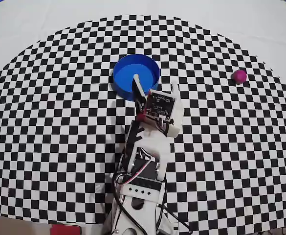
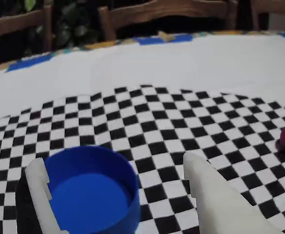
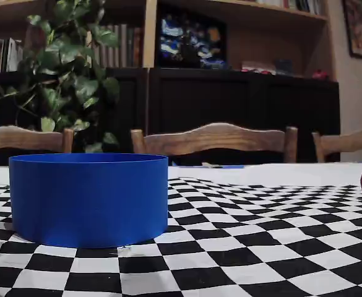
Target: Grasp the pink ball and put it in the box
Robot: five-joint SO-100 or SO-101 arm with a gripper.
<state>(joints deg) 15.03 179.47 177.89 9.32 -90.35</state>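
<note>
A: Ball first. What did it look like?

B: The pink ball (image 1: pixel 239 76) was a small magenta sphere with a dull, matte surface and no markings I could make out. It was far smaller than the box (image 1: pixel 150 66). In the wrist view it sat at the right edge, partly cut off.

A: Where was it?

B: On the checkered cloth (image 1: pixel 59 147), near that pattern's right rim in the overhead view, well apart from the box and from the arm. Nothing was touching it. The low fixed view caught only a sliver of it at the right border, resting on the cloth.

A: The box?

B: Round, bright blue, with low upright walls and a flat blue bottom. It stood on the cloth near the upper centre of the overhead view, and I saw nothing lying in it.

A: And the pincer?

B: The gripper (image 2: pixel 118 170) had its two white fingers (image 2: pixel 215 195) spread wide with nothing between them but air. In the wrist view the left one stood beside the box's near wall and the right one over bare checks. From overhead, one finger reached over the box.

A: Background?

B: Wooden chairs (image 3: pixel 218 139), a leafy plant (image 3: pixel 69 68), and dark shelving.
</note>
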